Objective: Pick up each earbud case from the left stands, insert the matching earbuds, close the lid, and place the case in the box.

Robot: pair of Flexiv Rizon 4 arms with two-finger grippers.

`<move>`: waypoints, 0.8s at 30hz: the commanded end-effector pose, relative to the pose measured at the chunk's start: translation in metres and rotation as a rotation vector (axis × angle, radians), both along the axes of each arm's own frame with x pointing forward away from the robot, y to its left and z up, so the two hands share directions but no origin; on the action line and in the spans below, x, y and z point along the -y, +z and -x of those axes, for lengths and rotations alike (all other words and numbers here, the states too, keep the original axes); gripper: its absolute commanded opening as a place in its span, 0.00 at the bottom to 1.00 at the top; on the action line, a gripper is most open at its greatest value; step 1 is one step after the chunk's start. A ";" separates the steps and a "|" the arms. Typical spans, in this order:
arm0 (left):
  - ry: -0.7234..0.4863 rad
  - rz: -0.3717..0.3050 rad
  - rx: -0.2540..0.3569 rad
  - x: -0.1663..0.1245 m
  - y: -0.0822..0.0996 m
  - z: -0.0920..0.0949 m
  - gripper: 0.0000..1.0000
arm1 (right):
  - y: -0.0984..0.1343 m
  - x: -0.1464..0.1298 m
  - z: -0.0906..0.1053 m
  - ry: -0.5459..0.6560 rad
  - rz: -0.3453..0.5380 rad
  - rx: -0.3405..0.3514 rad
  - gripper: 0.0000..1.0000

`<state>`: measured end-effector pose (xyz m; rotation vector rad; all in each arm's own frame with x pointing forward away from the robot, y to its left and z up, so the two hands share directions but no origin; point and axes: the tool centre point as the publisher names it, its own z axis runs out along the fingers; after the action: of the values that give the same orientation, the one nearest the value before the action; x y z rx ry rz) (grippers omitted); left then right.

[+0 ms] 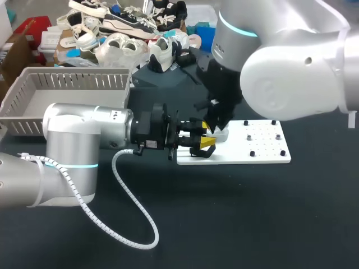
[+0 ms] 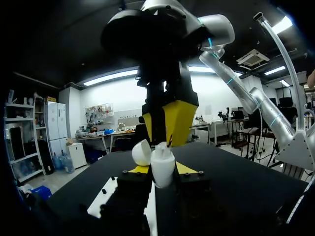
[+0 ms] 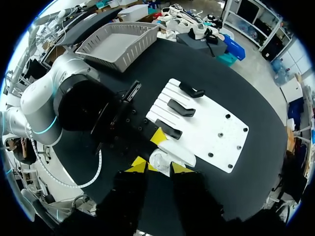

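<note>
Nearest me, the left arm (image 1: 73,140) lies in from the near left, with its white coiled cable (image 1: 134,224) looping off it onto the black table (image 1: 224,224). At its end the left gripper (image 1: 201,141) points right, over the left end of the white board (image 1: 263,156). It is clamped on the earbud case (image 2: 162,169), one black, yellow-tipped finger pressed to each side of the white body. The case stands upright with its lid (image 2: 141,152) hinged open. From the far right the right arm (image 1: 291,61) comes in and drops steeply. The right gripper (image 1: 217,128) hangs straight over the open case, just above its mouth. Something small and white sits at its tip, too small to identify. This gripper is slightly open. In the right wrist view, three black stands (image 3: 181,108) sit in a row on the board's left part, with small pegs (image 3: 228,116) dotted over its right part. A grey slatted basket (image 1: 33,84) sits far left, well apart from the board.
</note>
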<state>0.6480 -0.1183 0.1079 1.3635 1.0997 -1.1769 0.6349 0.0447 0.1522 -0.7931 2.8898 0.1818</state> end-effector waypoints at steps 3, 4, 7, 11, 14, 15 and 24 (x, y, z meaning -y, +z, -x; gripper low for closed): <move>0.003 0.001 0.002 -0.001 0.000 0.001 0.00 | 0.000 -0.002 -0.002 0.003 0.001 -0.004 0.47; 0.003 0.001 0.002 -0.001 0.000 0.001 0.00 | 0.000 -0.002 -0.002 0.004 0.000 -0.004 0.47; 0.003 0.001 0.002 -0.001 0.000 0.001 0.00 | 0.004 -0.003 0.000 0.006 -0.005 0.001 0.47; 0.003 0.001 0.002 -0.001 0.000 0.001 0.00 | 0.015 -0.002 0.007 0.005 -0.012 0.017 0.50; 0.003 0.001 0.002 -0.001 0.000 0.001 0.00 | 0.022 0.003 0.007 -0.022 -0.033 0.027 0.73; 0.003 0.001 0.002 -0.001 0.000 0.001 0.00 | 0.023 0.006 0.005 -0.039 -0.027 0.031 0.86; 0.003 0.001 0.002 -0.001 0.000 0.001 0.00 | 0.025 0.036 -0.018 -0.219 -0.044 0.042 1.00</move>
<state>0.6478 -0.1180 0.1079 1.3636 1.0993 -1.1769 0.6540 0.0159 0.1783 -0.4830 2.9109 0.1854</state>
